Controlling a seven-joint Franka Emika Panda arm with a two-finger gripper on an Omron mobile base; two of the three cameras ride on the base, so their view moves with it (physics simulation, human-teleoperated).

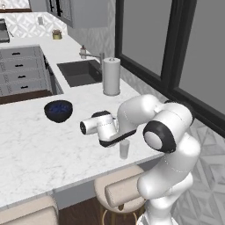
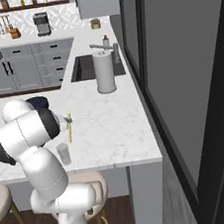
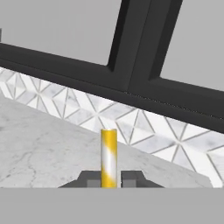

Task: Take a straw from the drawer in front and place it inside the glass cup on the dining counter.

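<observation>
The gripper (image 3: 109, 180) is pinching one straw (image 3: 109, 157) between narrow jaws, holding it upright above the dining counter (image 2: 111, 129), near its front edge. The arm is folding low over that edge, hand pointing sideways. One glass cup (image 2: 64, 154) is standing just beside the straw, at the front edge.

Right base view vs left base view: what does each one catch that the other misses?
Right base view: the straw, upright in the shut gripper, hanging above and slightly right of the glass cup, not yet in it; also a shelf with hanging utensils.

Left base view: the dark blue bowl in full, and no straw, since the arm covers the cup's top.

Both: dining counter, glass cup, paper-towel roll, sink, stools.
</observation>
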